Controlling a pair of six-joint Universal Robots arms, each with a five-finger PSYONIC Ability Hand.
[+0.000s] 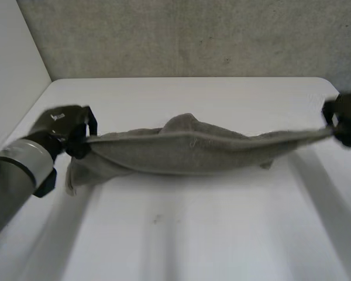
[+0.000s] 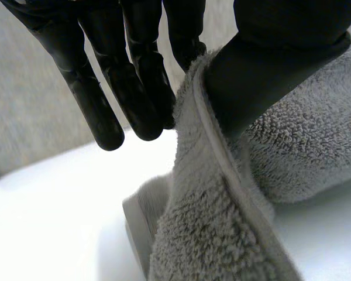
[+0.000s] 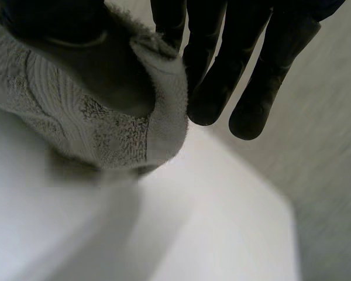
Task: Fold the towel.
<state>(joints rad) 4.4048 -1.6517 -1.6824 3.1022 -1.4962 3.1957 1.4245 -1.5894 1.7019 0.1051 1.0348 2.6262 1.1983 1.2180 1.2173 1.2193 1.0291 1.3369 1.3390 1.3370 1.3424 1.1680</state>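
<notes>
One grey towel (image 1: 193, 149) spans the middle of the frame. Two black robot hands: the left hand (image 1: 67, 132) at centre left, the right hand (image 1: 346, 120) at the right edge. One white table (image 1: 193, 234). One grey wall (image 1: 193, 35) across the top.

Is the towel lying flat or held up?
Held up: left hand and right hand each pinch an end; the towel hangs between them.

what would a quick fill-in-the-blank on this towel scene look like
1. The ____ towel hangs stretched between the two hands.
2. The left hand and right hand each pinch one end of it between fingers and ____.
3. The table below it is ____.

Missing words: grey; thumb; white
</notes>
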